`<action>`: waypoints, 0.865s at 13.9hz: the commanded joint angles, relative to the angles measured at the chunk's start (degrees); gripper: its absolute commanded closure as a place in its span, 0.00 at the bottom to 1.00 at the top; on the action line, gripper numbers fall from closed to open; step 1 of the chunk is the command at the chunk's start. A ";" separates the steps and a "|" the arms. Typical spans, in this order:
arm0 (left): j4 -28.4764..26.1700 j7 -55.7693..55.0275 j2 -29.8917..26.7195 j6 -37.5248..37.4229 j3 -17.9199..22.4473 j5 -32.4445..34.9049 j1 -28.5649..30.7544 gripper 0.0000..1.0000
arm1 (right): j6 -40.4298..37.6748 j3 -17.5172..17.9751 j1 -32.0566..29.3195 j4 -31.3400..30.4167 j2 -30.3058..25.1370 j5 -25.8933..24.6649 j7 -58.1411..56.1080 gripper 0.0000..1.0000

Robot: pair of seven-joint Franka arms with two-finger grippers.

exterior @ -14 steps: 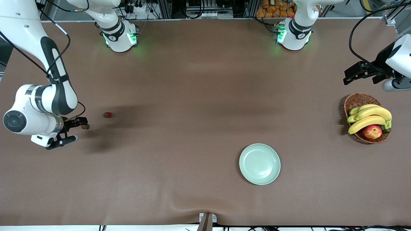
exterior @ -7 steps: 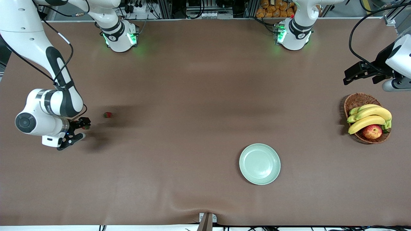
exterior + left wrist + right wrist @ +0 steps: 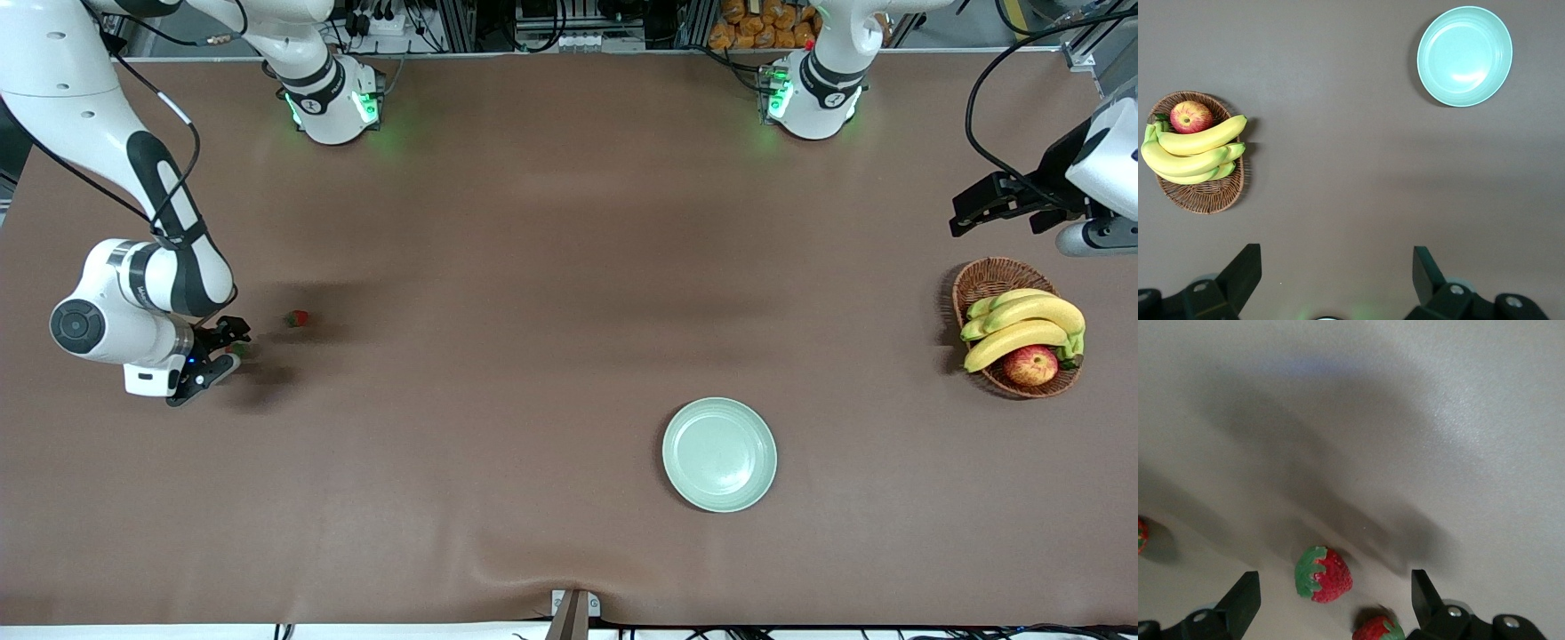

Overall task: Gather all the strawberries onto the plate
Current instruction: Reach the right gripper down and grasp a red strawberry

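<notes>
The front camera looks down from high across the brown table [image 3: 533, 267], facing both arm bases along its top edge, and takes in the whole surface; the left wrist camera hangs well up, looking straight down, so the round pale mint-green plate [image 3: 1465, 56] and the brown wicker basket of yellow bananas and a red apple [image 3: 1201, 193] both fit in it with bare table between; the front view shares those two, plate [image 3: 719, 454] nearer its camera than the basket [image 3: 987, 277]; the right wrist camera sits low and close, well away from the plate toward the right arm's end, its picture mostly bare table with three tiny red green-capped strawberries [image 3: 1323, 575]; the front view catches one such berry [image 3: 298, 318] there and part of another at the gripper's fingers.
</notes>
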 commanded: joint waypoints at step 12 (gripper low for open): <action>0.14 -0.31 0.31 -0.57 -0.26 -1.01 0.59 0.00 | 0.99 0.98 -1.15 -0.15 0.81 -0.35 -1.82 0.87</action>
